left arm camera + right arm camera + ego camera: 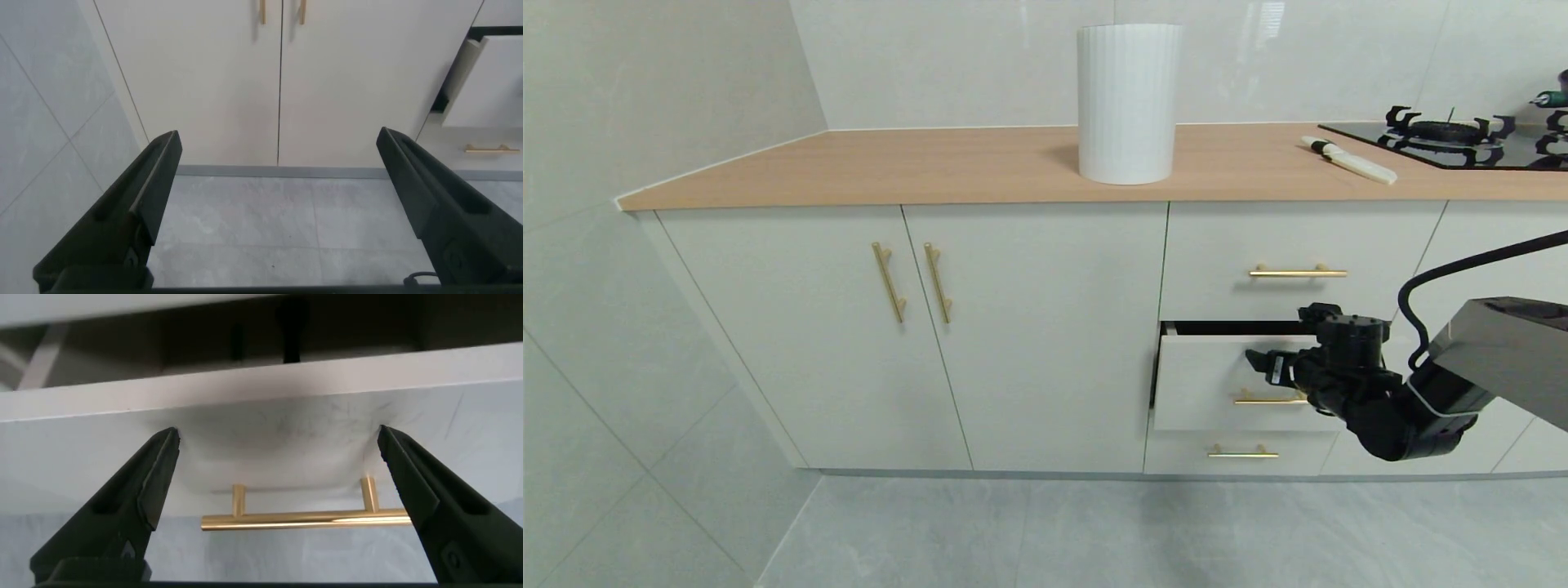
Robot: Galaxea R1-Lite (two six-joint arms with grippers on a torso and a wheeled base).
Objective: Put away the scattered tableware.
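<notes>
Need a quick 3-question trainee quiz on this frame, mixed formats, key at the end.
1. True or false: the middle drawer is fully shut.
2. The right gripper is: A) shut on a spoon; B) open, in front of the drawer's gold handle; C) resting on the floor.
3. Fill in: the utensil lies on the counter between the white container and the ____.
Key: 1 false, it stands partly open; 2 B; 3 stove.

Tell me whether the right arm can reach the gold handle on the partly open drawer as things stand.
Probably yes. The right gripper hangs open, facing the front of the drawer just above the handle, and nothing lies between it and the bar.
</notes>
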